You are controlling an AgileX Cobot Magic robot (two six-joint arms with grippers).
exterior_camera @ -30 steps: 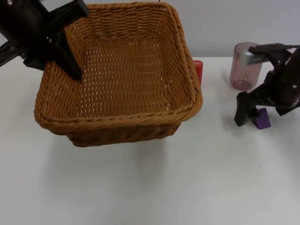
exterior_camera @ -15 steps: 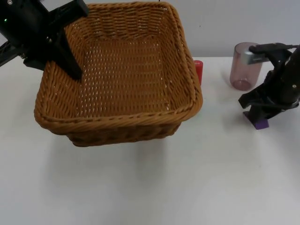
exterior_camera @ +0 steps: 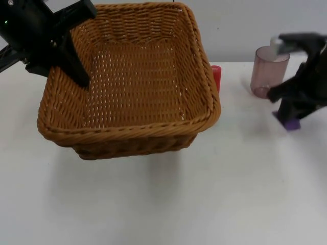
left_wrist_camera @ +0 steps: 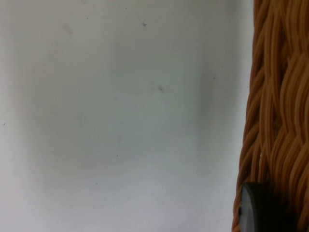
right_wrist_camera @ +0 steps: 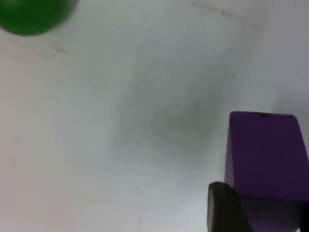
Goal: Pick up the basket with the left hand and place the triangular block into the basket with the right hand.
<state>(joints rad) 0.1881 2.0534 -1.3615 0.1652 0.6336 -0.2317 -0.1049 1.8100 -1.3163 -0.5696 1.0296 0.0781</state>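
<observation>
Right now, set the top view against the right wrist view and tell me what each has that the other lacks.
Top view alone: the wicker basket held at its rim by the left gripper, a pink cup, a red object behind the basket. Right wrist view alone: a green object. Both: the purple block at the right gripper, and the white table.

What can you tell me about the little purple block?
The small purple triangular block looks solid, smooth and matt, maybe painted wood or plastic. In the right wrist view it shows a flat purple face with straight edges. It is by the right edge of the white table top, in front of the see-through pink plastic cup. The right end effector is closed on it, one black fingertip against its side. Whether it is off the table is unclear.
</observation>
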